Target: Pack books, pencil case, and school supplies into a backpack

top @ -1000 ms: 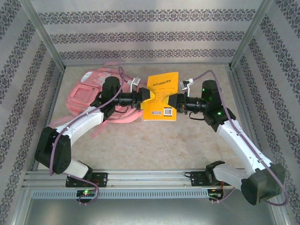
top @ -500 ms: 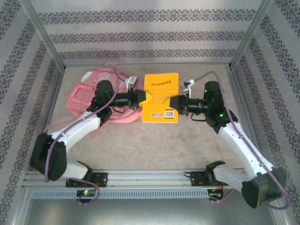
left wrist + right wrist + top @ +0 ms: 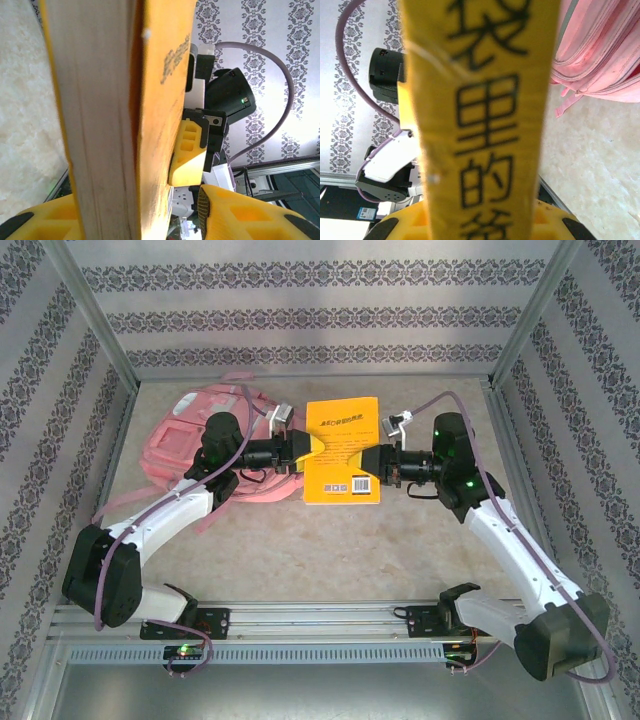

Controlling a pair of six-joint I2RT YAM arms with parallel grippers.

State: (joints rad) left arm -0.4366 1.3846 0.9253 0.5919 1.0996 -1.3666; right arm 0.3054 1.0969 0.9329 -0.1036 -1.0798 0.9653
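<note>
Book (image 3: pixel 345 435), yellow, is pinched tight in my right tool (image 3: pixel 372 468); my left tool (image 3: pixel 308 446) sits partly open around its other edge.

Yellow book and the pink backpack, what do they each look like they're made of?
The yellow book looks like a paper block in a smooth card cover. The left wrist view shows pale, matte page edges beside the printed orange-yellow cover. The backpack looks like soft pink fabric, probably a synthetic weave. In the right wrist view it sags in folds and has stitched seams.
</note>
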